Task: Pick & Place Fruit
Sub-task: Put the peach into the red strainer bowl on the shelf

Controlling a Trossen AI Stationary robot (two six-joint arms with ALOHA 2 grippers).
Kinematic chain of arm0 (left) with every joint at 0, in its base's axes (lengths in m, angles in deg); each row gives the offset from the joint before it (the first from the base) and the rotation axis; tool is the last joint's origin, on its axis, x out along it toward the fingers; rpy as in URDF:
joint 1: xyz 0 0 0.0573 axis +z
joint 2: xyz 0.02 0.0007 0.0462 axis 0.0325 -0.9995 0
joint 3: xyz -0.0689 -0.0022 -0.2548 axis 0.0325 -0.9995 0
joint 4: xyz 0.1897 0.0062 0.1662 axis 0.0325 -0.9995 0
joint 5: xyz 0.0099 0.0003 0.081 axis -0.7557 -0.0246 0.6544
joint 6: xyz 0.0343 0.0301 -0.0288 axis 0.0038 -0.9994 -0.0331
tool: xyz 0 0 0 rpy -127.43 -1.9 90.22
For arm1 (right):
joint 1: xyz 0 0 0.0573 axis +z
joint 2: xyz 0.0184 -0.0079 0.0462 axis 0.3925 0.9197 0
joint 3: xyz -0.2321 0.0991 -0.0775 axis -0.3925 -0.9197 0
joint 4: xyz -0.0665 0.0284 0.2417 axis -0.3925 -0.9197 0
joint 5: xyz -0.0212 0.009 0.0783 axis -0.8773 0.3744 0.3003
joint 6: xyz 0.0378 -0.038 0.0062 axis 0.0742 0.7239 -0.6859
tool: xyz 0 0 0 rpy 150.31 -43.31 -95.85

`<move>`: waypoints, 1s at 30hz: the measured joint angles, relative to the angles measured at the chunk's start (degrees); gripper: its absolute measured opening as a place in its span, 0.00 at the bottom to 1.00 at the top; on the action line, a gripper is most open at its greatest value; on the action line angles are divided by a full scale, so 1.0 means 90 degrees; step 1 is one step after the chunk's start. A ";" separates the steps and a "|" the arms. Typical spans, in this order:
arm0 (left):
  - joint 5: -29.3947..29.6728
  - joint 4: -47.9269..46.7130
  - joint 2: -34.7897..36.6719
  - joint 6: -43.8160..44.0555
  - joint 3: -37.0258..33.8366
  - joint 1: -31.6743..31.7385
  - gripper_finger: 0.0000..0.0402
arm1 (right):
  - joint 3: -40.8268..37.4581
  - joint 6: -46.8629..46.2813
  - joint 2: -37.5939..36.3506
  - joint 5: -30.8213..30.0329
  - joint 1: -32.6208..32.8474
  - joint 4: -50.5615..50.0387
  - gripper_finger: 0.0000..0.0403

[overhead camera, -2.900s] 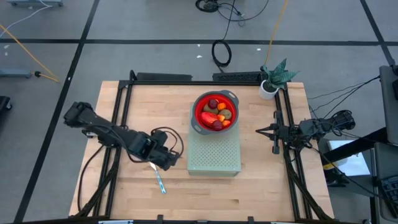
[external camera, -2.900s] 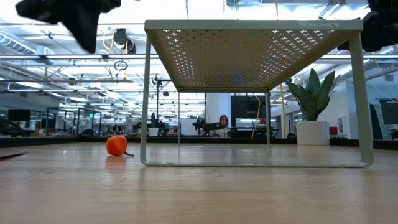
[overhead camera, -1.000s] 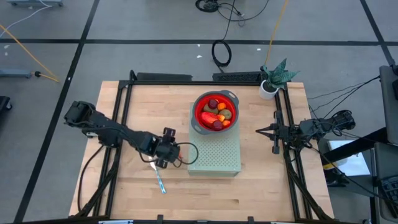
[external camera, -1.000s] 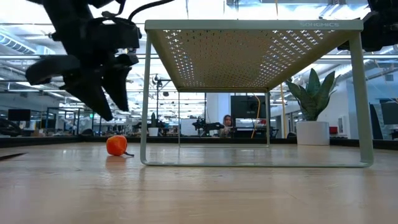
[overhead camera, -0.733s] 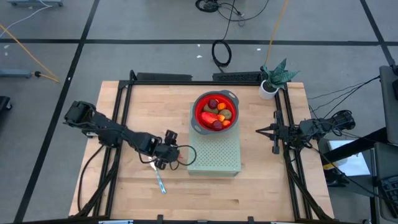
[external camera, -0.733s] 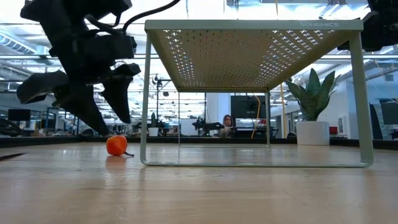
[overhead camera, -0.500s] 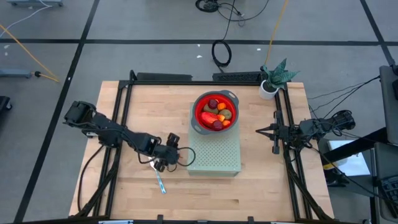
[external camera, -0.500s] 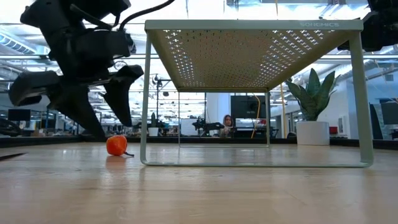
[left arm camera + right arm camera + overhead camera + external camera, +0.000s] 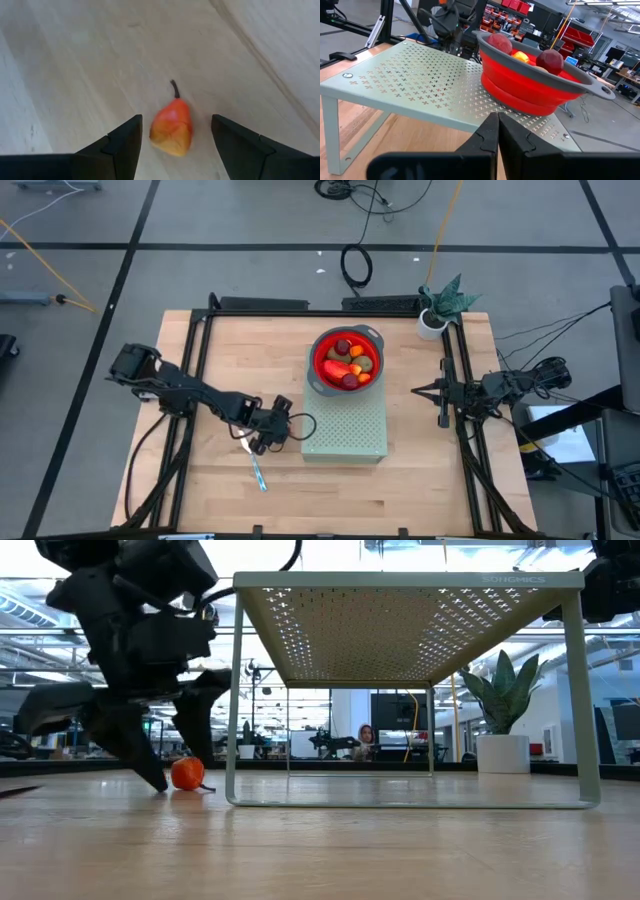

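Observation:
A small orange fruit with a dark stem [image 9: 171, 127] lies on the wooden table just left of the green stand; the low view shows it as well [image 9: 187, 774]. My left gripper [image 9: 176, 120] is open and points steeply down over it. One finger stands on each side of the fruit [image 9: 182, 762], and neither touches it. The red bowl [image 9: 312, 370] stands on the green perforated stand [image 9: 345, 435] and holds several fruit pieces. My right gripper [image 9: 415, 391] waits shut at the table's right edge, pointing level at the stand.
A thin knife with a light-blue handle [image 9: 258, 473] lies on the table just near-side of my left gripper. The stand's leg [image 9: 232, 700] rises close to the fruit's right. A potted plant [image 9: 440, 305] stands at the far right corner. Bare wood lies along the near edge.
My left gripper has sunk toward the table and the orange fruit, rolling and tipping as it came down. Its fingers stand wider apart than a second ago and now straddle the fruit. The fruit has not moved.

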 joint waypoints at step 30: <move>0.0219 -0.1059 -0.0305 0.1545 0.0518 0.0023 0.22 | -0.0002 -0.0005 0.0002 0.0000 0.0000 0.0049 0.00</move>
